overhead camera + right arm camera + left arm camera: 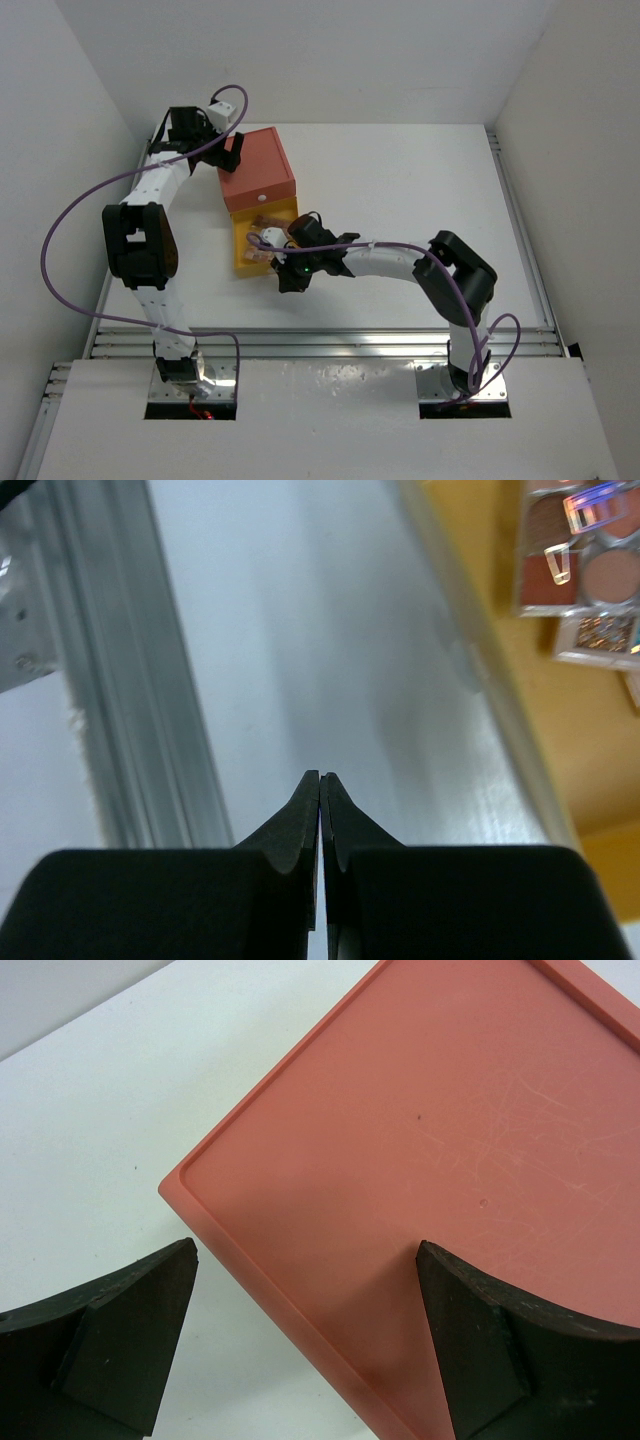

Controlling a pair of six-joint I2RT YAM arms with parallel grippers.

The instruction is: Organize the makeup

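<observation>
Right wrist: gripper (320, 777) closed, seemingly empty.

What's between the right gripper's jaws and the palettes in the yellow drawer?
In the right wrist view, only bare table and the wall of the yellow drawer lie between the right gripper and the palettes.

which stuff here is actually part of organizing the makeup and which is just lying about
Job:
drawer, yellow, pulled open
palettes, lying in the drawer
box, orange-red, the drawer's housing

Just there:
rail along the table's near edge
cables, purple, on the arms
</observation>
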